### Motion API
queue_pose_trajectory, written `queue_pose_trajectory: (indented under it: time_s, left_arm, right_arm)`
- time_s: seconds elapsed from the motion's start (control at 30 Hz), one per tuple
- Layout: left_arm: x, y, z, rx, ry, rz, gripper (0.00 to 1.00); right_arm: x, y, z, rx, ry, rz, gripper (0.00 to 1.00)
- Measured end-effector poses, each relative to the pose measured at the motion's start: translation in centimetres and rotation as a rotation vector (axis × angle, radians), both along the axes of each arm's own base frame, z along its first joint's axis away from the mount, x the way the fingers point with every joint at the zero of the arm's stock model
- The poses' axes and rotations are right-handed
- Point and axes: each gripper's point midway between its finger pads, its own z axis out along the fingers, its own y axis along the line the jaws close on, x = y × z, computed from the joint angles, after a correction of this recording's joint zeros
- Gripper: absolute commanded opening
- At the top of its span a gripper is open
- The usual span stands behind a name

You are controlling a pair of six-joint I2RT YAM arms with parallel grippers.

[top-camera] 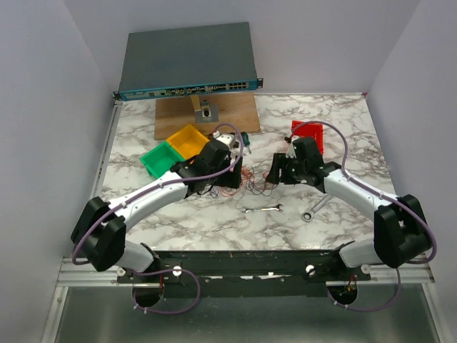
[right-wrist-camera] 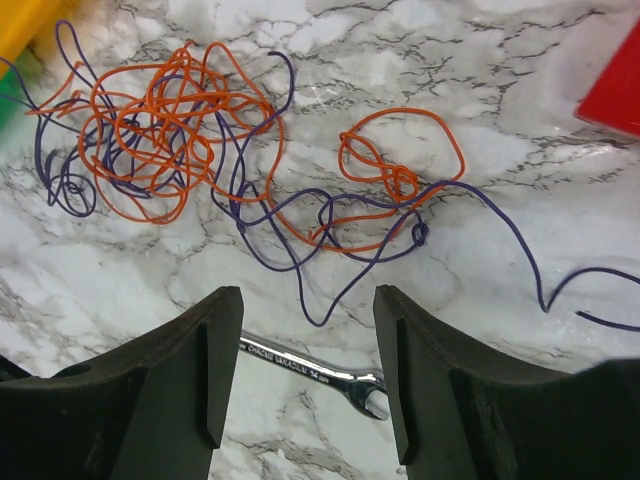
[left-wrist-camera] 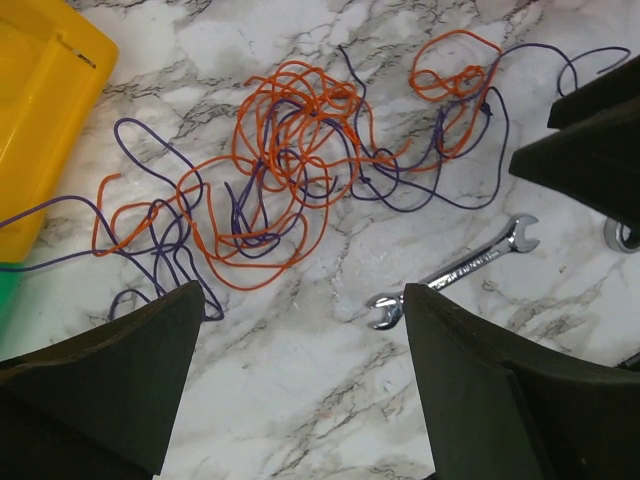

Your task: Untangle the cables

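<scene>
With left gripper [left-wrist-camera: 300,310] and right gripper [right-wrist-camera: 305,300] wide and empty, we risk pinching several cables [left-wrist-camera: 280,170] at once and tightening the knot.

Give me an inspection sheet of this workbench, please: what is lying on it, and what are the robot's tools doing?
Surface: marble-patterned table, no spills seen.
Job's things: orange and purple wires lie in one spread tangle, with loose ends trailing out.
Clutter: small wrench beside the tangle; larger wrench; yellow bin, green bin, red bin; wooden board.
Grippers: left tool open, holding nothing; right tool open, holding nothing.
Cables: lilac cords loop along both arms.
Surroundings: network switch at the far edge; pale walls.
</scene>
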Motion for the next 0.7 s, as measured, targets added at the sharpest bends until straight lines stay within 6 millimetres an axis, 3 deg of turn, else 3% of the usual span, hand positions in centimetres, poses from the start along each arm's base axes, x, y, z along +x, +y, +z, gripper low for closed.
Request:
queue_pose_trajectory:
  time_s: [0.3,0.53,0.7]
  left_arm:
    - [3.4,-0.7,-3.8,0.048,0.093,0.041,0.65]
    - [6.1,-2.2,-4.2,0.023,0.116,0.052,0.59]
    - [7.3,-3.0,-4.7,0.019,0.124,0.051,0.46]
  right_arm:
    - [0.7,2.6,-2.1,0.007,-0.015,0.056,0.56]
    - [3.0,4.5,-3.0,0.053,-0.065,0.088,0.54]
    - [4.5,6.3,-3.7,0.107,-0.095,0.125,0.54]
